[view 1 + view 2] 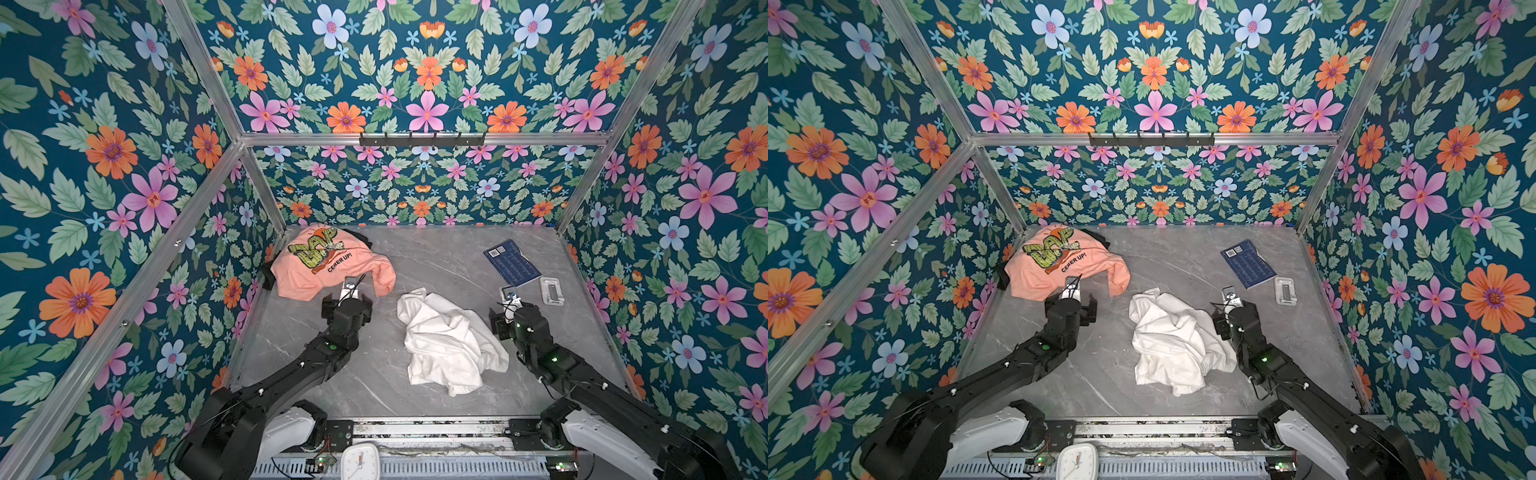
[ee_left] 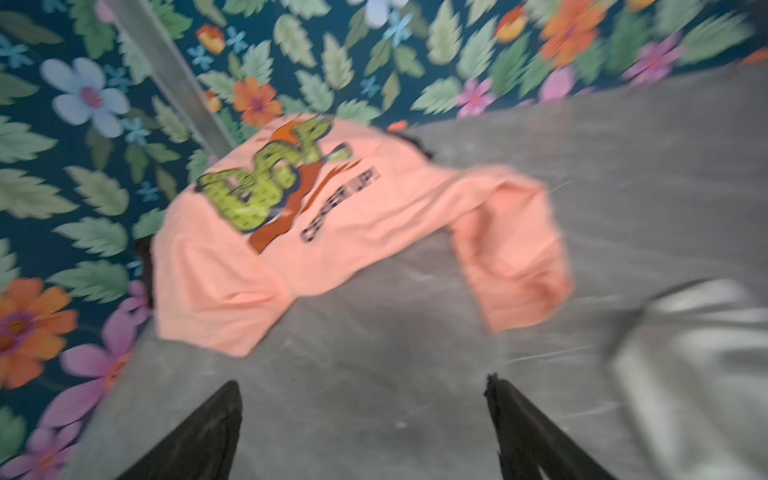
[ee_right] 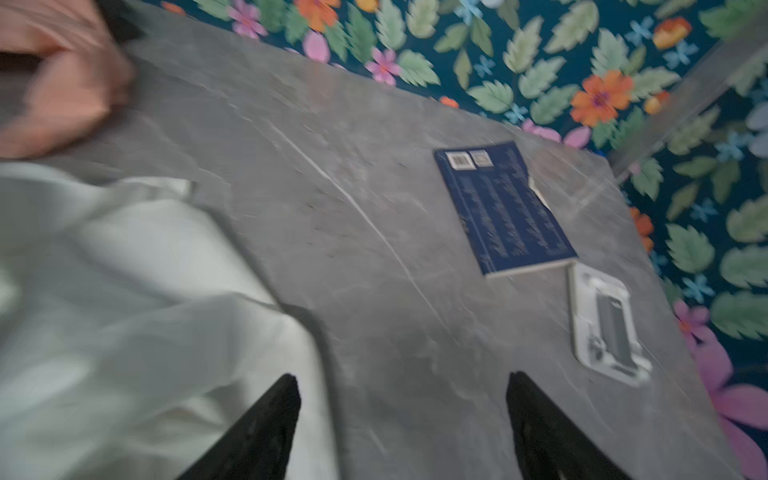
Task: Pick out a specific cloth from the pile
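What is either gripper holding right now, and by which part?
Nothing. The left gripper and the right gripper are both open, nothing between their jaws; the white cloth lies crumpled between them, ungripped.

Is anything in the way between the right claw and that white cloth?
Nothing visible. The white cloth lies alone on the table, apart from the pink shirt, with the open right gripper beside it.

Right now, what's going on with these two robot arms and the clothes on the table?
The white cloth lies crumpled alone on the table, apart from the peach-pink T-shirt, which covers a black garment in the far left corner. Both arms flank the cloth: the left gripper and the right gripper are open and hold nothing.
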Motion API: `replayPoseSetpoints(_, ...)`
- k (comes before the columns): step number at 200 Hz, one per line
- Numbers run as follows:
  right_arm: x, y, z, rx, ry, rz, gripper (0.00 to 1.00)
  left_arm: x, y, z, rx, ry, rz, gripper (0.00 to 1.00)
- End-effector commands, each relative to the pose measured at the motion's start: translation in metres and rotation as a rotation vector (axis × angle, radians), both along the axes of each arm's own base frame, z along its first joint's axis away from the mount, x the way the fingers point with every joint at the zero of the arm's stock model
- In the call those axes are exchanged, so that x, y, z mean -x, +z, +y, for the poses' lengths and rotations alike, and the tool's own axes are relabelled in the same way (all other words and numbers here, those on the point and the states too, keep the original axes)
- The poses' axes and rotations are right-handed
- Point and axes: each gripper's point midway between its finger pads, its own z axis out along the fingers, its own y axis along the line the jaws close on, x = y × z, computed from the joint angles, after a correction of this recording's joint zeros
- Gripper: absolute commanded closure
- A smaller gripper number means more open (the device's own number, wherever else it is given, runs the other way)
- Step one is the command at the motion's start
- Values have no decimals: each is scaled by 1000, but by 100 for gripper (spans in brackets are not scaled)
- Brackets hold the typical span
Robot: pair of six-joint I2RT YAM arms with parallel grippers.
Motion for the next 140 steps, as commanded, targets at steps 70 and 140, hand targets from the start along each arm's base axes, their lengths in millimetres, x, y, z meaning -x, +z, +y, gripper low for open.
replayPoseSetpoints(70,-69,-20,-52,-31,-174,-141,17,-65,-20,62,108,67,-149,16)
replayPoseSetpoints(140,-66,-39,-76,-264,-154,-93,1,-53,-23,78,223,25,-249,0)
